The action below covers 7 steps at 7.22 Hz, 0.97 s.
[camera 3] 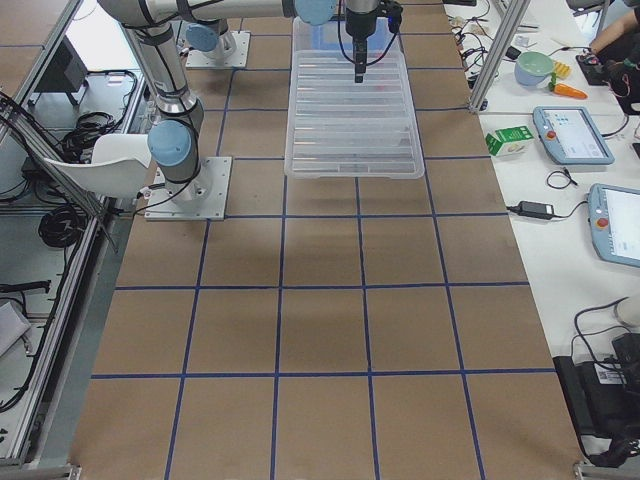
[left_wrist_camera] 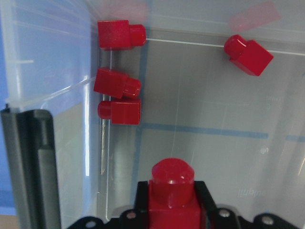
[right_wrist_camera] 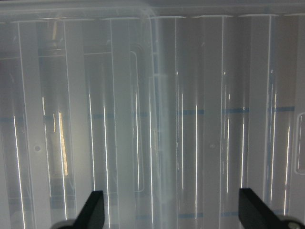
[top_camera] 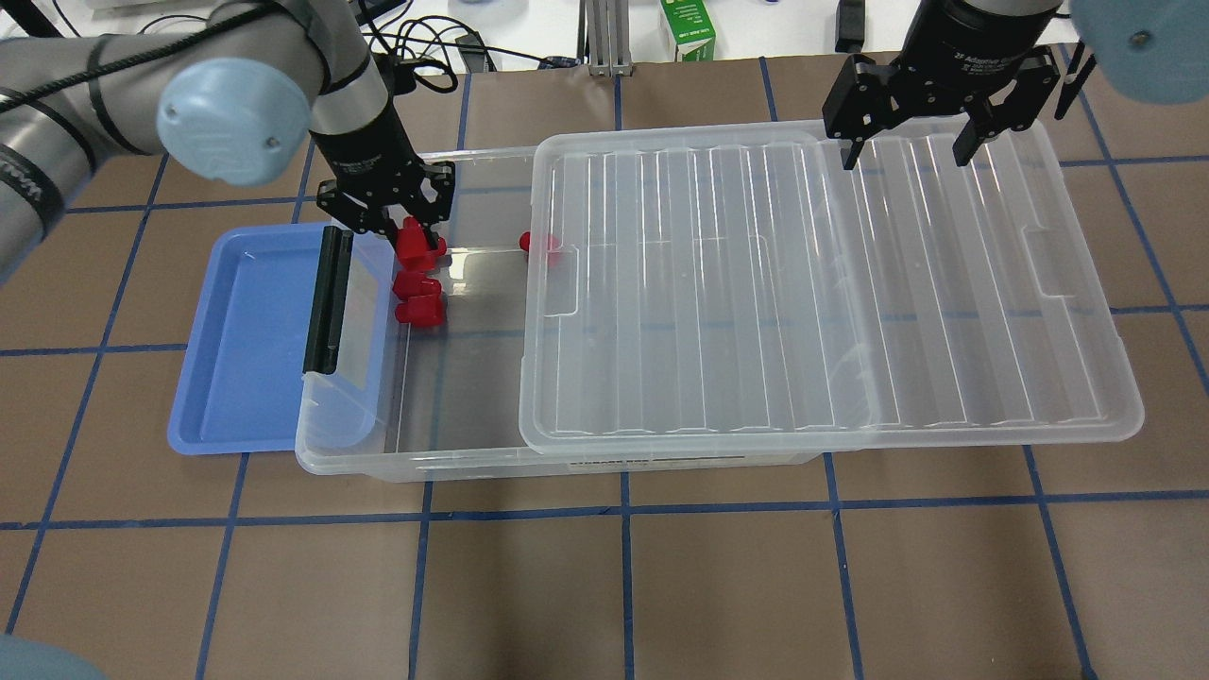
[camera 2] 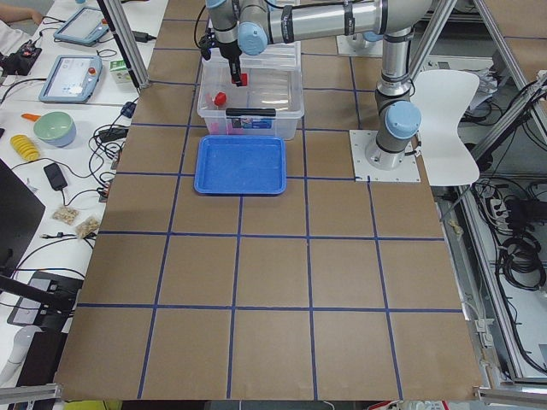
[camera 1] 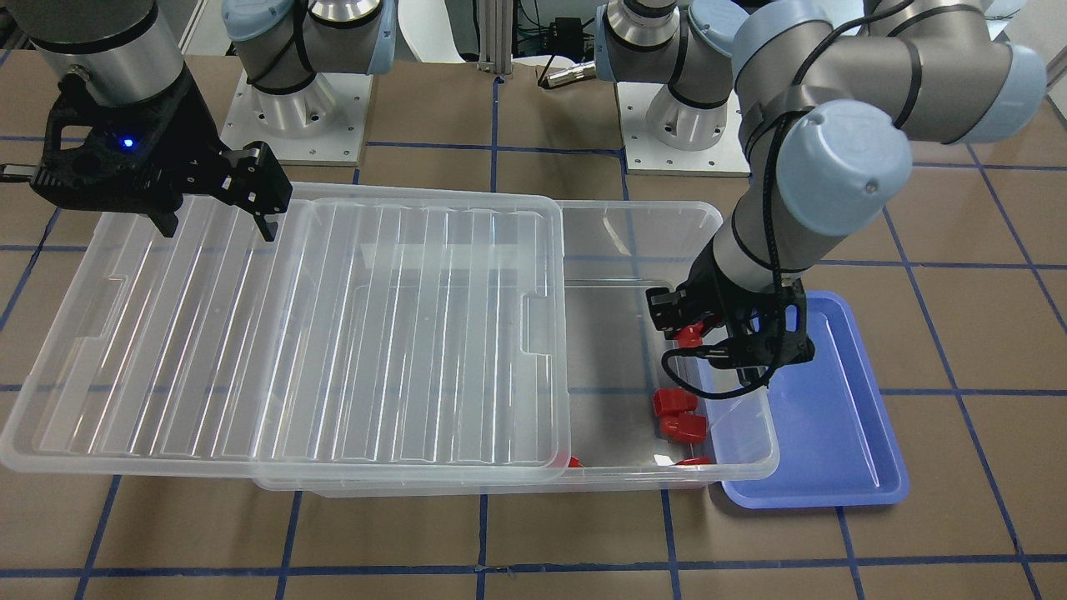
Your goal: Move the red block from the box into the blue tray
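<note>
**Red block** [left_wrist_camera: 171, 191]: glossy moulded plastic, squarish body with a rounded stub. It is clamped by its body between the black fingers of the left gripper [top_camera: 411, 236], inside the uncovered end of the box [top_camera: 453, 458]. Its long axis runs in line with the fingers, and the stub points out past the fingertips toward the box floor.

**Loose red blocks** [left_wrist_camera: 116, 83]: four, ahead of that gripper, lying on their sides.

**Blue tray** [top_camera: 246, 331]: smooth and rimmed, beside the gripper, just beyond the black latch bar [top_camera: 326, 297].

**Right gripper** [top_camera: 909, 142]: fingers spread, over the ribbed clear lid [top_camera: 803, 283].
</note>
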Tool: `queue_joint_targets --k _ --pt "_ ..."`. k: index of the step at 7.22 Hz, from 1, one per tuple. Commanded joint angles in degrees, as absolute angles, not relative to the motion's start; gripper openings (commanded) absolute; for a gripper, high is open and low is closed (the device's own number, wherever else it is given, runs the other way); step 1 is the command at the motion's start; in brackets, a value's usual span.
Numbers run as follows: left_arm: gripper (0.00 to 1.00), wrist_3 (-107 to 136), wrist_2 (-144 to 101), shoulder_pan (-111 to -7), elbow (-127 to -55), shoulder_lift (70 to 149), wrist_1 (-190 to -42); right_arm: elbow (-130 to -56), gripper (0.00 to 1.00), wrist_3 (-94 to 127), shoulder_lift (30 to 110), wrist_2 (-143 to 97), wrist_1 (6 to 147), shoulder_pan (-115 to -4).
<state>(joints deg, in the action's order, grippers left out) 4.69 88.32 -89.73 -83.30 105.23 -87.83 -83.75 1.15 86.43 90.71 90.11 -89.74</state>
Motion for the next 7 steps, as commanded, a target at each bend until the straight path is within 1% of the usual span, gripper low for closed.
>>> queue_joint_targets --k 1,3,5,6,7 --pt "0.0 -6.4 89.6 -81.2 -81.8 103.3 -91.1 -83.8 1.0 1.1 86.4 90.8 90.2 -89.7" --pt "0.0 -18.7 93.7 -73.9 -83.1 103.3 -91.4 -83.8 1.0 1.1 86.4 90.7 90.2 -89.7" --pt "0.0 -24.2 93.3 -68.4 -84.1 105.5 -90.6 -83.5 1.0 -0.1 86.2 90.6 90.4 -88.5" --pt "0.0 -23.8 93.1 -68.1 -86.6 106.3 -89.3 -83.3 1.0 -6.8 86.5 90.8 90.1 -85.0" --pt "0.0 -24.2 93.0 -68.1 -89.9 107.1 -82.6 -83.2 1.0 -12.4 87.4 90.8 89.9 -79.6"
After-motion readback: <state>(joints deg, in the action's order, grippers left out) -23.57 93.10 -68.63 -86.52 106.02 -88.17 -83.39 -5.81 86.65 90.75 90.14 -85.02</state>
